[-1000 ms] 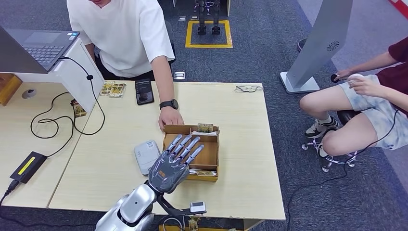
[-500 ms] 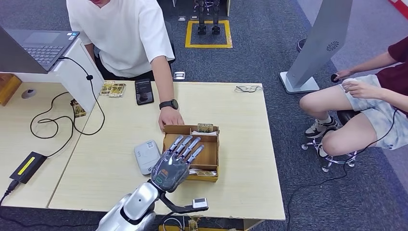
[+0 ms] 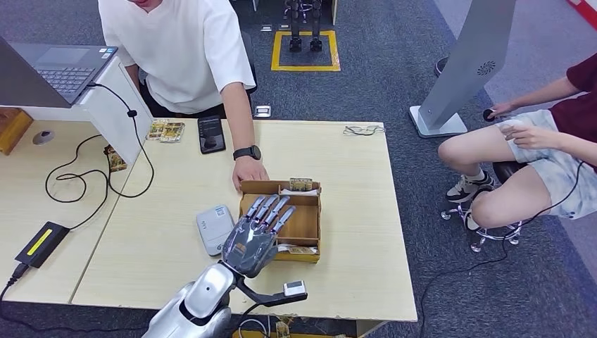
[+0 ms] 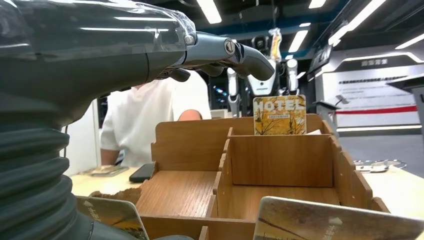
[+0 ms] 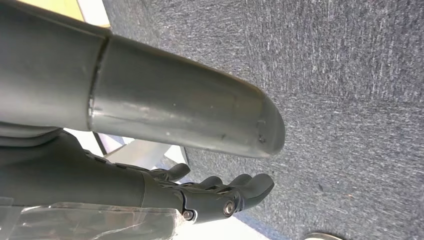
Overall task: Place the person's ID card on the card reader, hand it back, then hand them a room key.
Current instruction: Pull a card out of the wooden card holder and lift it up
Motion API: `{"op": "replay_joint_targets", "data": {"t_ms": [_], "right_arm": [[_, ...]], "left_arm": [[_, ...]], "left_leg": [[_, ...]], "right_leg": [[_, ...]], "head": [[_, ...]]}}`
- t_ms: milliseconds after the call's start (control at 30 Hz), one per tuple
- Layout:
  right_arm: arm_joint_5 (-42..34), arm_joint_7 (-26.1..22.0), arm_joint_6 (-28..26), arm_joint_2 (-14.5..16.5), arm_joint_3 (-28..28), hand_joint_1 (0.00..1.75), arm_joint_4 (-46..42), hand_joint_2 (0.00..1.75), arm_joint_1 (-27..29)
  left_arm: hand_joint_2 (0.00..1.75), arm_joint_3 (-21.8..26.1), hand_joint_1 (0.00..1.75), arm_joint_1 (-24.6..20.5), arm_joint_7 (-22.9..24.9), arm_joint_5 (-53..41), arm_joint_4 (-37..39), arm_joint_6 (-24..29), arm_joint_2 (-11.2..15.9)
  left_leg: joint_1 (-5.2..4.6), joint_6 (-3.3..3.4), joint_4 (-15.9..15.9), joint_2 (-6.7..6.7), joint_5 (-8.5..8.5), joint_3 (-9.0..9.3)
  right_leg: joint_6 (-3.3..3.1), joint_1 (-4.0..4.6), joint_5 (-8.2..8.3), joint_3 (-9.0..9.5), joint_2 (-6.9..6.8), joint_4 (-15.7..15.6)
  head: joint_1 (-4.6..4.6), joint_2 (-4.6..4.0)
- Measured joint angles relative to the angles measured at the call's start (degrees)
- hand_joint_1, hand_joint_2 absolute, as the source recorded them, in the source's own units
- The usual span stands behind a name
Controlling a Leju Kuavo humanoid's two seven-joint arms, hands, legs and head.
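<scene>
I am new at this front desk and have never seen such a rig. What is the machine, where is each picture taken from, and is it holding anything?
It is a humanoid robot with two silver arms ending in many-fingered hands. The head view looks down on a pale wooden table. There its left hand hovers, fingers spread and holding nothing, over a brown wooden compartment box of hotel cards, beside a small white card reader. A person in a white shirt rests a hand by the box. The left wrist view looks into that box. The right wrist view shows the right hand hanging above grey carpet, also holding nothing.
</scene>
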Motion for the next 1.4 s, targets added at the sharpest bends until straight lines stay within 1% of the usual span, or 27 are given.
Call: {"op": "replay_joint_targets", "data": {"t_ms": [33, 67, 100, 133, 167, 200, 233, 300, 767, 1200, 1233, 1333, 1367, 1400], "right_arm": [[-0.07, 0.04, 0.01, 0.01, -0.01, 0.00, -0.01, 0.00, 0.03], [-0.19, 0.09, 0.03, 0.01, -0.01, 0.00, -0.02, 0.00, 0.06], [-0.31, 0.13, 0.04, 0.01, -0.01, 0.00, -0.03, 0.00, 0.09], [-0.48, 0.15, 0.06, 0.01, -0.02, 0.00, -0.04, 0.00, 0.11], [-0.62, 0.16, 0.08, 0.01, -0.04, 0.00, -0.06, 0.00, 0.14], [-0.68, 0.16, 0.11, 0.01, -0.07, 0.00, -0.10, 0.00, 0.17], [-0.73, 0.15, 0.14, 0.02, -0.10, 0.00, -0.15, 0.00, 0.20], [-0.70, 0.10, 0.25, 0.07, -0.18, 0.00, -0.36, 0.00, 0.25], [-0.57, -0.02, 0.49, 0.27, -0.61, 0.00, -1.38, 0.00, 0.26], [0.24, -0.02, 0.47, 0.27, -1.11, 0.00, -1.66, 0.00, 0.24], [0.24, -0.04, 0.46, 0.27, -1.13, 0.00, -1.66, 0.00, 0.25], [0.24, -0.04, 0.45, 0.27, -1.14, 0.00, -1.66, 0.00, 0.25], [0.24, -0.02, 0.45, 0.27, -1.14, 0.00, -1.66, 0.00, 0.25], [0.24, 0.00, 0.45, 0.27, -1.14, 0.00, -1.66, 0.00, 0.25]], "left_arm": [[1.75, 0.01, 0.07, 0.02, 0.30, 0.41, 0.00, 0.03, -0.10], [1.75, 0.01, 0.22, 0.03, 0.50, 0.75, 0.00, 0.07, -0.17], [1.75, 0.02, 0.54, 0.05, 0.62, 1.03, 0.00, 0.09, -0.21], [1.75, 0.04, 0.92, 0.10, 0.70, 1.25, 0.00, 0.10, -0.23], [1.75, 0.08, 1.26, 0.19, 0.86, 1.45, 0.00, 0.10, -0.24], [1.75, 0.16, 1.55, 0.33, 1.13, 1.65, 0.00, 0.09, -0.25], [1.75, 0.27, 1.67, 0.47, 1.43, 1.81, 0.00, 0.07, -0.26], [1.75, 0.52, 1.75, 0.69, 1.88, 1.97, 0.00, -0.07, -0.27], [1.75, 1.27, 1.75, 1.44, 2.48, 1.78, 0.00, -1.76, -0.27], [1.75, 1.27, 1.75, 1.57, 1.29, 2.09, 0.00, -3.33, -0.06], [1.75, 1.27, 1.61, 1.61, 1.13, 2.28, 0.00, -3.32, -0.02], [1.75, 1.27, 0.30, 1.81, 0.50, 2.73, -0.01, -3.05, 0.03], [1.75, 1.28, 0.00, 1.92, 0.45, 2.78, -0.01, -2.78, 0.03], [1.75, 1.28, 0.00, 2.04, 0.49, 2.79, -0.02, -2.42, 0.03]], "left_leg": [[0.00, 0.00, 0.00, 0.00, 0.00, 0.00], [0.00, 0.00, 0.00, 0.00, 0.00, 0.00], [0.00, 0.00, 0.00, 0.00, 0.00, 0.00], [0.00, 0.00, 0.00, 0.00, 0.00, 0.00], [0.00, 0.00, 0.00, 0.00, 0.00, 0.00], [0.00, 0.00, 0.00, 0.00, 0.00, 0.00], [0.00, 0.00, 0.00, 0.00, 0.00, 0.00], [0.00, 0.00, 0.00, -0.01, 0.00, -0.01], [0.00, 0.00, 0.00, -0.01, -0.01, -0.03], [0.00, 0.00, 0.00, -0.01, -0.01, -0.04], [0.00, 0.00, 0.00, -0.01, -0.01, -0.04], [0.00, 0.00, 0.00, -0.01, -0.01, -0.04], [0.00, 0.00, 0.00, -0.01, -0.01, -0.04], [0.00, 0.00, 0.00, -0.01, -0.01, -0.04]], "right_leg": [[0.00, 0.00, 0.00, 0.01, 0.00, 0.00], [0.00, 0.00, 0.00, 0.01, 0.00, 0.00], [0.00, 0.00, 0.00, 0.01, 0.00, 0.00], [0.00, 0.00, 0.00, 0.01, 0.00, 0.00], [0.00, 0.00, 0.00, 0.01, 0.00, 0.00], [0.00, 0.00, 0.00, 0.01, 0.00, 0.00], [0.00, 0.00, 0.00, 0.00, 0.00, 0.00], [0.00, 0.00, 0.00, 0.00, 0.00, 0.00], [0.00, 0.00, -0.01, -0.03, 0.00, 0.00], [0.00, 0.00, -0.01, -0.03, 0.00, 0.00], [0.00, 0.00, -0.01, -0.03, 0.00, 0.00], [0.00, 0.00, -0.01, -0.02, 0.00, 0.00], [0.00, 0.00, -0.01, -0.02, 0.00, 0.00], [0.00, 0.00, -0.01, -0.03, 0.00, 0.00]], "head": [[0.00, 0.00], [0.01, 0.00], [0.01, 0.00], [0.01, 0.00], [0.01, 0.00], [0.01, 0.00], [0.01, 0.00], [0.01, 0.00], [0.01, 0.00], [0.01, 0.00], [0.01, 0.00], [0.01, 0.00], [0.01, 0.00], [0.01, 0.00]]}}
